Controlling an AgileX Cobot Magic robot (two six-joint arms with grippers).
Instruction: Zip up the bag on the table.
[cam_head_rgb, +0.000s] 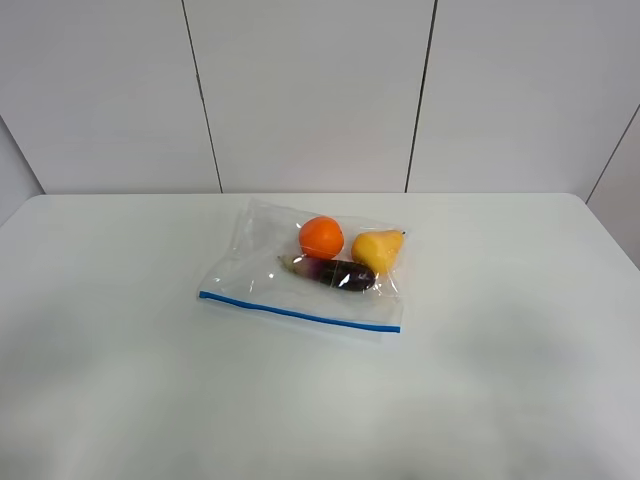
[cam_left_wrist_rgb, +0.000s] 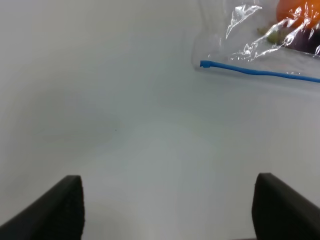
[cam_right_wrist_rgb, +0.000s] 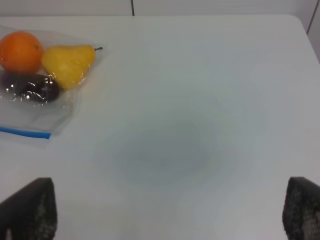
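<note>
The clear plastic bag (cam_head_rgb: 270, 275) lies flat in the middle of the white table (cam_head_rgb: 520, 380). Its blue zipper strip (cam_head_rgb: 300, 313) runs along the near edge. Inside are an orange (cam_head_rgb: 321, 237), a yellow pear (cam_head_rgb: 377, 249) and a purple eggplant (cam_head_rgb: 335, 272). Neither arm shows in the exterior view. The left gripper (cam_left_wrist_rgb: 167, 207) is open above bare table, short of the bag's left corner (cam_left_wrist_rgb: 202, 63). The right gripper (cam_right_wrist_rgb: 170, 210) is open above bare table, to the right of the bag (cam_right_wrist_rgb: 30, 112). Both are empty.
A white panelled wall (cam_head_rgb: 310, 90) stands behind the table's far edge. The table's rounded far right corner (cam_right_wrist_rgb: 300, 22) shows in the right wrist view.
</note>
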